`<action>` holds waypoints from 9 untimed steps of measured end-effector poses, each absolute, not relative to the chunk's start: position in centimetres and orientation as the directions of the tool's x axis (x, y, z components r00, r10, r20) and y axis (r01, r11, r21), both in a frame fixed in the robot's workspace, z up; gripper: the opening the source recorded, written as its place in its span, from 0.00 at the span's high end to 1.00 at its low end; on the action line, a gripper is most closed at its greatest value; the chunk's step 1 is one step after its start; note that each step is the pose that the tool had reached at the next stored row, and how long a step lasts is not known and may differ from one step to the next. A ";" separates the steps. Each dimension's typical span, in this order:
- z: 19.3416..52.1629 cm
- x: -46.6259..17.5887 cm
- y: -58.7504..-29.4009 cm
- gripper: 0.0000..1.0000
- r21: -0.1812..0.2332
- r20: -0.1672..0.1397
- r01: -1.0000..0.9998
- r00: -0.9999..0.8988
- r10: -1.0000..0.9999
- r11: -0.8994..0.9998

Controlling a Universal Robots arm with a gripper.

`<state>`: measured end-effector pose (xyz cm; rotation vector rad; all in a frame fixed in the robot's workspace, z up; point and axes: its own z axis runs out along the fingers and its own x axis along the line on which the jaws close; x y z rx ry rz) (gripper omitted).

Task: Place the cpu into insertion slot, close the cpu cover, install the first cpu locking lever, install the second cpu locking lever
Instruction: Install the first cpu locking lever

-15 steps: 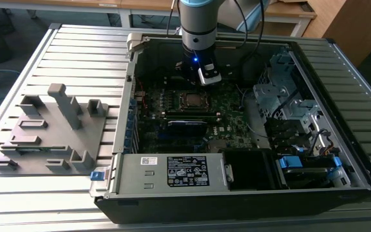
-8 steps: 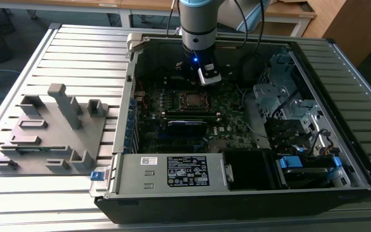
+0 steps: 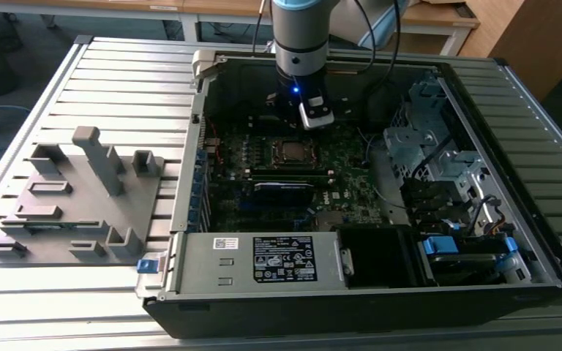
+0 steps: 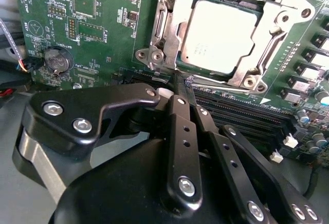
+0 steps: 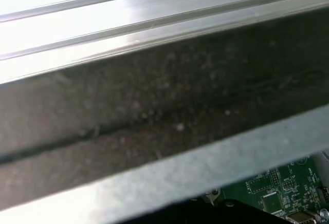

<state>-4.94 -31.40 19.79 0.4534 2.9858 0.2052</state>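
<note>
showing the cpu under the closed cpu cover, the second wrist view has the pincer pressed together alongside.

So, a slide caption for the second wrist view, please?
Shut black gripper near the silver-grey metal frame cover closed over the square silver cpu.

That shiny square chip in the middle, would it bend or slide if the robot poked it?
It probably would not bend: the cpu has a flat metal top, so it looks stiff. It likely would not slide either, since the cpu cover frames its edges. Being small and thin, it is probably light.
</note>
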 end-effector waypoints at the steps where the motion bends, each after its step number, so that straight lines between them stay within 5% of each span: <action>1: 19.8 -4.9 -31.4 0.90 0.151 -0.093 0.289 -0.948 0.305 0.945; 9: 20.2 -4.9 -31.4 0.90 0.151 -0.093 0.301 -0.944 0.317 0.942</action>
